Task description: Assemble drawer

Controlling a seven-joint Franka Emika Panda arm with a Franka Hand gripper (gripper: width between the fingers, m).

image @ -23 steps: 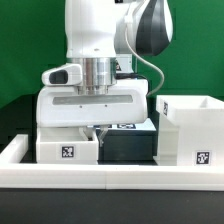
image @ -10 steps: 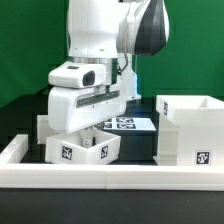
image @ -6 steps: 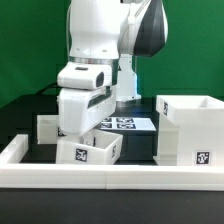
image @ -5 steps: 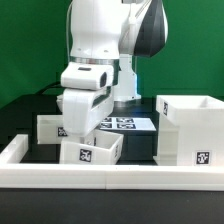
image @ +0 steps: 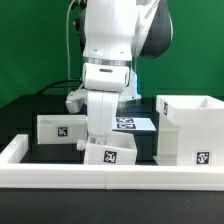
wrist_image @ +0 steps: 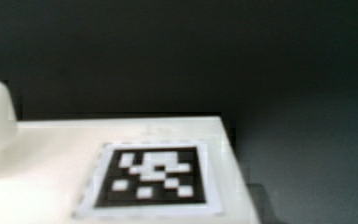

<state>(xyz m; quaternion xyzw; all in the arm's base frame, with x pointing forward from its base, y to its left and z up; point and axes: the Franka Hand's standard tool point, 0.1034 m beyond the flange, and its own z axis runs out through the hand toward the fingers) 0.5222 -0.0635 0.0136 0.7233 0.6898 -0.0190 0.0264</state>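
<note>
My gripper (image: 97,140) points down at the middle of the table and is shut on a low white drawer box (image: 110,153), whose marker tag faces the front. The box is turned askew, with its underside at or near the black table. The second low white box (image: 58,128) stands on the exterior view's left. The large white casing (image: 189,130) stands on the right, open at the top. The wrist view shows a white face of the held box with a marker tag (wrist_image: 153,178); my fingers do not show there.
The long low white rail (image: 110,181) edges the table at the front. The marker board (image: 131,124) lies flat behind the arm, between the boxes and the casing. The table top is black, with a green backdrop behind.
My hand has swung toward the exterior view's right and turned about its axis. It carried the low box from next to the left box toward the casing.
</note>
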